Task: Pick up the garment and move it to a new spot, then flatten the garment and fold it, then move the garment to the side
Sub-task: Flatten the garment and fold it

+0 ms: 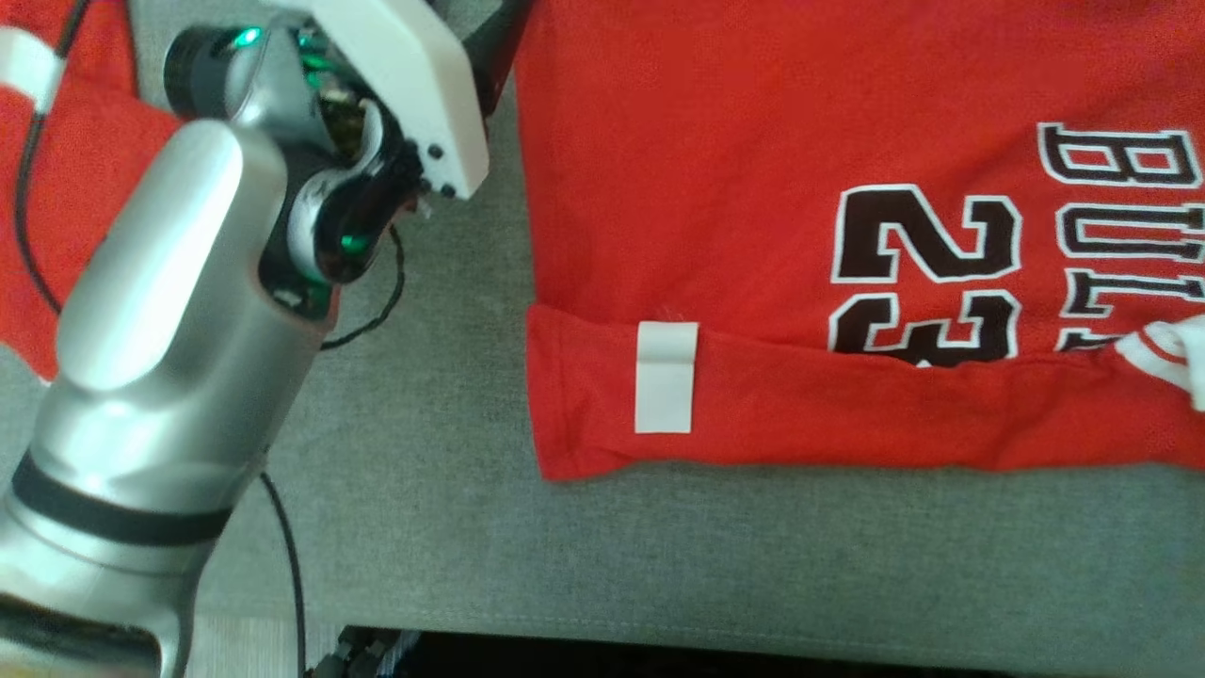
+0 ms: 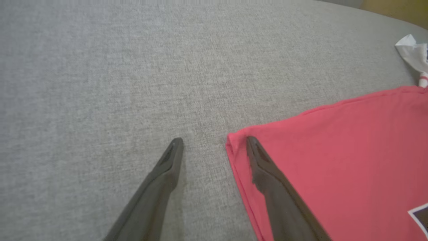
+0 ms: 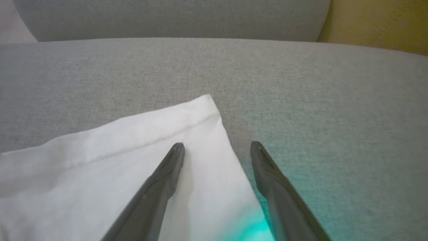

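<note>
Two sets of fingers (image 2: 167, 174), both spread wide, pinching nothing. On the left gripper (image 2: 214, 144): straddling a corner of the red shirt (image 2: 334, 160), one tip over the hem, the other over bare grey cushion (image 2: 100, 83). On the right gripper (image 3: 217, 147): hovering at a corner of white cloth (image 3: 117, 157). As for the red shirt: lies flat across the cushion, near edge folded up once. Looks light, soft, limp; likely sags and slides when lifted. Best pinched at the corners, through both layers of the fold.

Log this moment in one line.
left gripper: open, straddling red jersey corner | right gripper: open, straddling white cloth edge | surface: grey cushion
</note>
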### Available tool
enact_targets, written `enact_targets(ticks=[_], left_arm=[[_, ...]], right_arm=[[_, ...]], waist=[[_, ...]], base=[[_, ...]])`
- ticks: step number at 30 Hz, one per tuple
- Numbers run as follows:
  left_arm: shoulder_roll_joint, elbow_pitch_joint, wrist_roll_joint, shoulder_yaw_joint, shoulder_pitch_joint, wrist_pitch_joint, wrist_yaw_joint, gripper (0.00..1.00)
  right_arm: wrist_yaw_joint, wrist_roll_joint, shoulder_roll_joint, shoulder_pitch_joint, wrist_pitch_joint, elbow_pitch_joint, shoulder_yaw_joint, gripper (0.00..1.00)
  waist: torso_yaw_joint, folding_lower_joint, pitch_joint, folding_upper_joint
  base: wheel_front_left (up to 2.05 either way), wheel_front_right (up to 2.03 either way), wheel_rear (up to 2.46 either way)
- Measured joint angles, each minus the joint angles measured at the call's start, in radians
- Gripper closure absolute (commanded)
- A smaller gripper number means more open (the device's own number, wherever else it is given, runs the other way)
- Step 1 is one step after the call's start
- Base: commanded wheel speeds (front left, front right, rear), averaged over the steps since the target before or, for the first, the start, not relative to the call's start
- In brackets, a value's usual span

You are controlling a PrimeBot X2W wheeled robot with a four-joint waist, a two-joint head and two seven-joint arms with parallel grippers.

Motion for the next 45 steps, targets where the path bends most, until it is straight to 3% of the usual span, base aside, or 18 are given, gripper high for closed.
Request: enact_targets(ticks=[6,17,18,19,20,21,22,23,24,34,45], left_arm=[[-0.011,0.017,-0.012,-0.004,-0.023,0.035,-0.021,0.00],[0.000,0.001,-0.058,-0.014,-0.034,0.097,-0.038,0.00],[0.000,0.001,-0.058,-0.017,-0.034,0.097,-0.038,0.00],[0.000,0.001,-0.058,-0.020,-0.034,0.097,-0.038,0.00],[0.000,0.001,-0.058,-0.024,-0.034,0.098,-0.039,0.00],[0.000,0.003,-0.058,-0.027,-0.035,0.098,-0.039,0.16],[0.000,0.007,-0.058,-0.031,-0.035,0.098,-0.042,0.50],[0.000,0.014,-0.058,-0.033,-0.035,0.098,-0.048,0.87],[0.000,0.021,-0.058,-0.033,-0.035,0.098,-0.048,1.00],[0.003,0.049,-0.060,-0.022,-0.033,0.049,-0.064,1.00],[0.044,-0.059,-0.089,0.039,0.064,0.005,-0.029,1.00]], right_arm=[[0.000,-0.011,0.010,-0.046,-0.025,0.079,0.022,0.00],[0.000,0.063,0.013,-0.075,-0.022,0.107,0.115,0.00],[0.000,0.070,0.013,-0.076,-0.022,0.107,0.122,0.18],[0.000,0.077,0.013,-0.076,-0.023,0.106,0.128,0.18],[0.000,0.084,0.013,-0.076,-0.026,0.107,0.136,0.57],[0.000,0.089,0.013,-0.076,-0.027,0.107,0.142,0.81],[0.000,0.094,0.013,-0.076,-0.028,0.107,0.147,1.00],[0.000,0.097,0.013,-0.076,-0.028,0.107,0.153,1.00],[0.000,0.100,0.013,-0.076,-0.040,0.108,0.156,1.00],[0.000,0.120,0.008,-0.077,-0.177,0.109,0.159,1.00],[0.000,0.212,-0.072,-0.053,-0.256,0.043,0.205,1.00]], waist=[[0.003,-0.0002,0.008,0.0001],[-0.012,-0.0002,-0.002,0.0000],[-0.013,-0.0002,-0.003,0.0000],[-0.014,-0.0001,-0.003,0.0000],[-0.016,-0.0002,-0.003,0.0000],[-0.018,-0.0001,-0.004,0.0000],[-0.020,-0.0001,-0.006,0.0000],[-0.022,-0.0002,-0.008,0.0000],[-0.025,-0.0002,-0.009,0.0000],[-0.050,-0.0001,-0.036,0.0000],[-0.087,-0.0002,-0.092,0.0000]], base=[[0.00,0.00,0.00],[0.00,0.00,0.00],[0.00,0.00,0.00],[0.00,0.00,0.00],[0.00,0.00,0.00],[0.00,0.00,0.00],[0.00,0.00,0.00],[0.00,0.00,0.00],[0.00,0.00,0.00],[0.00,0.00,0.00],[0.00,0.00,0.00]])
